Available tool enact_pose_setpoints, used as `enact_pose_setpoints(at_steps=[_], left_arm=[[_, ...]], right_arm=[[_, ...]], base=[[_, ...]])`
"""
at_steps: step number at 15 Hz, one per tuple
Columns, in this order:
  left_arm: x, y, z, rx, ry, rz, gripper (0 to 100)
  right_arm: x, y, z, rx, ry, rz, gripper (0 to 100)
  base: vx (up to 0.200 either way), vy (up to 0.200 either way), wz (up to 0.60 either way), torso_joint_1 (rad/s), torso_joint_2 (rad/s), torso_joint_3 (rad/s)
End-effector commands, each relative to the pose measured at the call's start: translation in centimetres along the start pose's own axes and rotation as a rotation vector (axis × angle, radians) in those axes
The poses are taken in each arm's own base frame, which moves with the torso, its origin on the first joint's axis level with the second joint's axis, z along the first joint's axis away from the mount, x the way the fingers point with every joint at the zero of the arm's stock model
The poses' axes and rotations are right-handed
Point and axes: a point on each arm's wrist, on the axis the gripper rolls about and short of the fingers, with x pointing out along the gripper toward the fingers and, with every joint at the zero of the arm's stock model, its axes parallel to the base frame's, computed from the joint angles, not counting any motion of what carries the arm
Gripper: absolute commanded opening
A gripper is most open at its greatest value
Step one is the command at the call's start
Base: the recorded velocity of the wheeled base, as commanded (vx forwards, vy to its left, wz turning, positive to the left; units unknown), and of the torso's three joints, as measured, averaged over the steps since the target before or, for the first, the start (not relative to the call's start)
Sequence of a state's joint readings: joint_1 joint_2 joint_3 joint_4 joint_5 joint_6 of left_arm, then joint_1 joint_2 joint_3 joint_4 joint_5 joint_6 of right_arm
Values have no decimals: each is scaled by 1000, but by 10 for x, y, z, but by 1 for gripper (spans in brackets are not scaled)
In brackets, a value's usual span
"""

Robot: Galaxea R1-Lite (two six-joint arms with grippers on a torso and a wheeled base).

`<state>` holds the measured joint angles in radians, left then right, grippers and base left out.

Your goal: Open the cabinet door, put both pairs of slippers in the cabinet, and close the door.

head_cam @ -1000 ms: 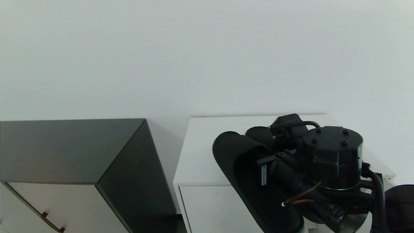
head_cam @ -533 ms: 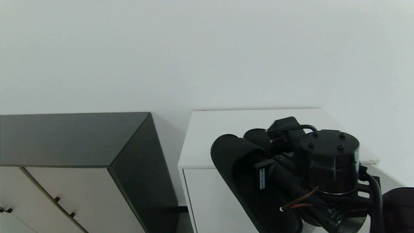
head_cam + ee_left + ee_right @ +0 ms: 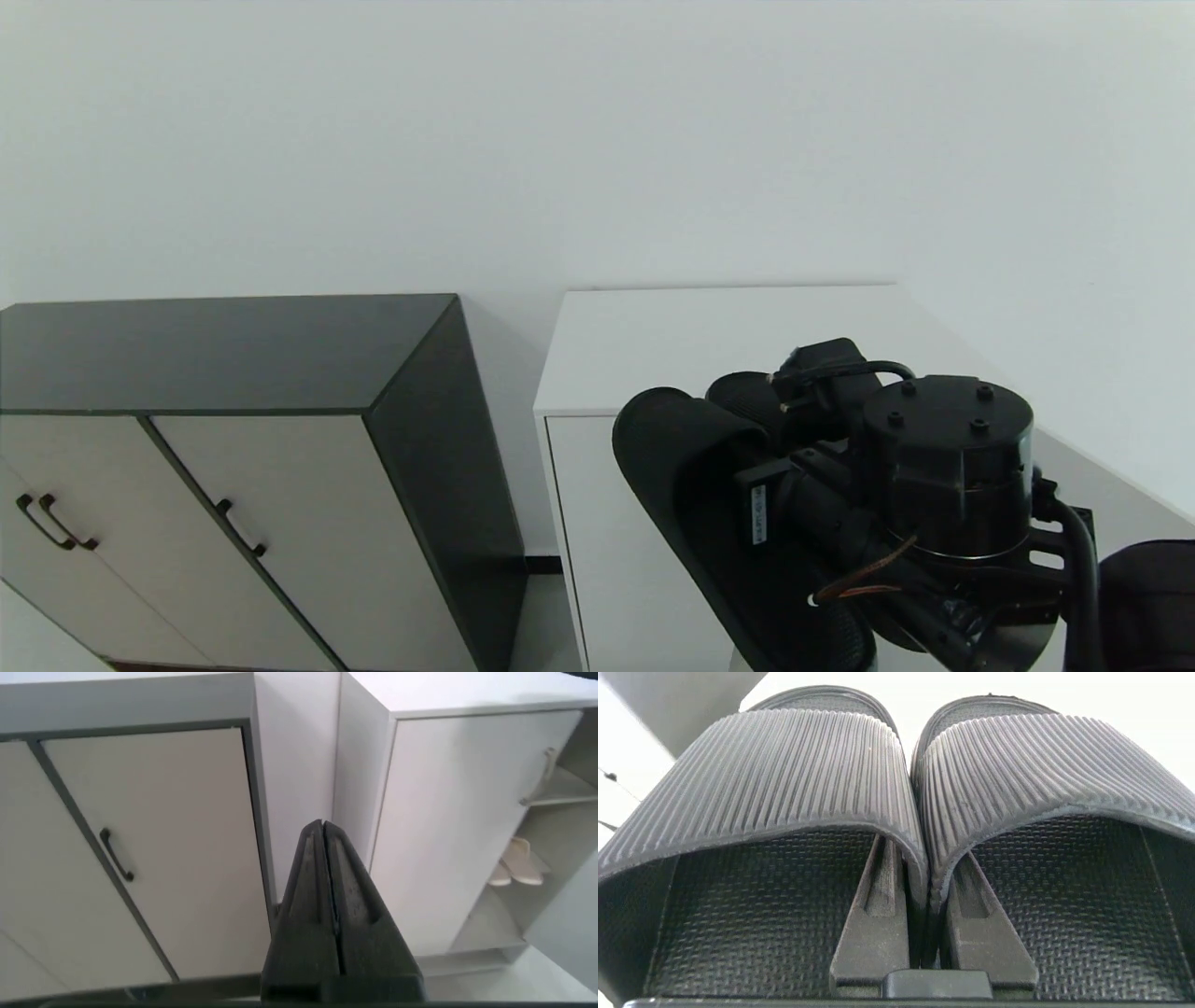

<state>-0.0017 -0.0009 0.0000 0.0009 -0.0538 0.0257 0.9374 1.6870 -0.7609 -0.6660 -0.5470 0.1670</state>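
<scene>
Two black slippers [image 3: 822, 775]: a ribbed-strap pair held side by side, soles dotted with a fine grid, inner edges touching. In the head view they hang in front of the white cabinet, toes pointing up and away.
Right gripper [image 3: 920, 859]: one finger sits inside each slipper, and the two pinch the adjoining inner sides of the straps together between them.
Right arm: low on the right of the head view, its round black wrist housing just behind the slippers, with a thin copper-coloured wire looping beneath.
Left gripper [image 3: 324, 829]: fingers pressed flat together with nothing between them, pointing toward the narrow gap between the two cabinets.
White cabinet [image 3: 709, 327]: stands against the wall, right of the dark-topped cabinet and just beside it, with its flat white top bare.
Cabinet door [image 3: 467, 812]: in the left wrist view, a white panel with a pale handle at its far edge. Whether this panel is shut or swung out I cannot tell.
Open shelves [image 3: 565, 789]: visible past the handle edge of that panel, inside the white cabinet.
Pale slippers [image 3: 519, 863]: a light pair resting together on one of those open shelves, below the highest shelf in sight.
Dark-topped cabinet [image 3: 215, 350]: black top and side, with three pale front doors, all shut.
Dark handles [image 3: 238, 527]: slim bars, one on each pale door.
Wall [image 3: 597, 140]: plain and white, behind both cabinets.
</scene>
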Motion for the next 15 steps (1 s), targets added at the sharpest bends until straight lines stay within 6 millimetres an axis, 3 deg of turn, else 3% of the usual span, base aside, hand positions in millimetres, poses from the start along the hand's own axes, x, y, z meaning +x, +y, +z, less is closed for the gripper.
enact_pose_setpoints(at_steps=[1, 14, 15], left_arm=[[0, 0, 0, 0, 2, 0, 0], [0, 0, 0, 5, 2, 2, 0], [0, 0, 0, 6, 2, 0, 0]], right_arm=[[1, 0, -1, -2, 3, -1, 0], [1, 0, -1, -2, 4, -2, 0], [1, 0, -1, -2, 3, -1, 0]], base=[[0, 0, 0, 0, 0, 0], [0, 0, 0, 0, 0, 0], [0, -200, 0, 2, 2, -7]])
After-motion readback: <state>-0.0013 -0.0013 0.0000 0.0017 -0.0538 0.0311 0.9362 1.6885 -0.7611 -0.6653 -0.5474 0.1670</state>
